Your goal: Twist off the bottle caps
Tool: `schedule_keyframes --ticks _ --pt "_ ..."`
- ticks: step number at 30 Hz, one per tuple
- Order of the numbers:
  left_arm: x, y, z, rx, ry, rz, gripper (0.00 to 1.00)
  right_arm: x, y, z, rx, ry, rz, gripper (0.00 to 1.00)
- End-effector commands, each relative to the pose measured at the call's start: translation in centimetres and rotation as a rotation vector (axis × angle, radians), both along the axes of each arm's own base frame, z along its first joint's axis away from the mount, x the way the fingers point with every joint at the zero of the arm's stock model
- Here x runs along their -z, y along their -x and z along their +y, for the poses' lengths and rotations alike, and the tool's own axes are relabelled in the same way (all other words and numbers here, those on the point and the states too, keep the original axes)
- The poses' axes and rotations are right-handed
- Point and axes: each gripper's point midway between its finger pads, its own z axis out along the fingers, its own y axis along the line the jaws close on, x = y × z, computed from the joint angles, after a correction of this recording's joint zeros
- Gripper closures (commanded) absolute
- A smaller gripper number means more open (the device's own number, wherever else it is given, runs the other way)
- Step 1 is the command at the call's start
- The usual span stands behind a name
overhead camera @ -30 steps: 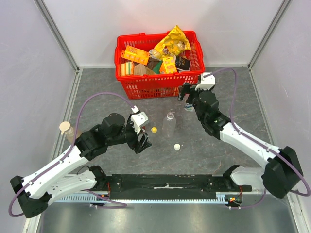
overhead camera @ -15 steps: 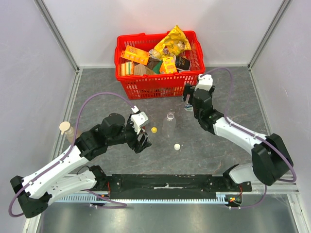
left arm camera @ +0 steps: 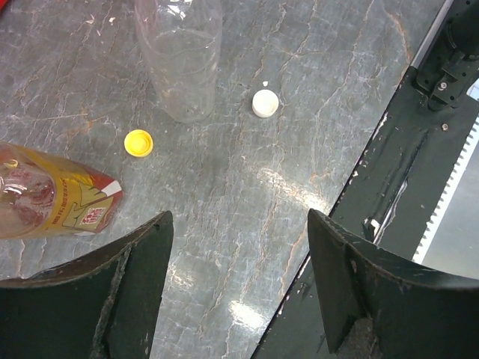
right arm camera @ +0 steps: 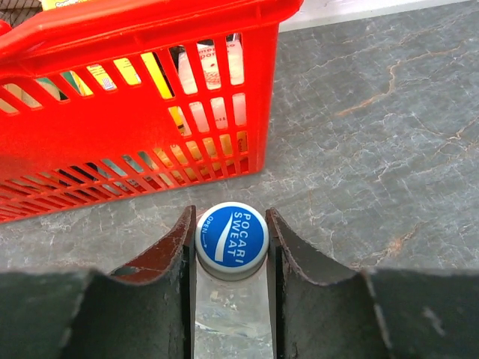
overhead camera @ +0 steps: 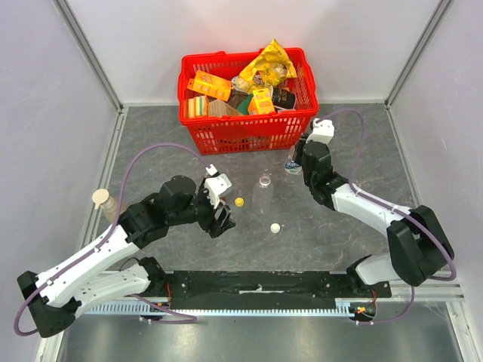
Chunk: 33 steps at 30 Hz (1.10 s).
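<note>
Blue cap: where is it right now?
Right wrist view: the blue cap sits on its bottle, pinched between the fingers of the right gripper, just in front of the red basket at its right corner.

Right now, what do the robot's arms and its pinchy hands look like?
Both the left arm and right arm have white tube-like links with chunky black joints. A thin purple cable loops along each one. The left gripper and right gripper each have two wide, curved, dark fingers, a little scuffed.
</note>
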Motion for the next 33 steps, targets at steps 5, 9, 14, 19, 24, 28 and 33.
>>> schedule_keyframes --ticks 5,9,14,19,24,28,33 --pt "-0.8 -0.4 0.0 -0.019 0.011 -0.027 0.22 -5.1 2.3 -1.0 -0.023 -0.034 -0.072 1.0" --pt "-1.7 -0.8 0.0 -0.032 0.031 -0.053 0.21 -8.5 4.0 -1.4 -0.062 -0.059 -0.119 1.0" --pt "-2.3 -1.0 -1.0 -0.05 0.06 -0.004 0.19 -12.4 6.5 -0.5 -0.184 -0.105 -0.157 1.0" --pt "-3.9 -1.6 -2.2 -0.055 0.112 0.001 0.19 -14.8 9.5 -0.3 -0.272 -0.147 -0.168 1.0" --pt "-7.4 -1.9 -4.1 0.001 0.208 -0.051 0.16 -17.9 12.6 -0.4 -0.361 -0.155 -0.203 1.0" --pt "-9.7 -2.6 -5.6 0.04 0.251 -0.09 0.15 -20.9 15.2 -0.9 -0.412 -0.176 -0.255 1.0" --pt "-12.9 -3.0 -8.0 0.122 0.327 -0.156 0.14 -23.8 17.4 -0.8 -0.471 -0.237 -0.306 1.0"
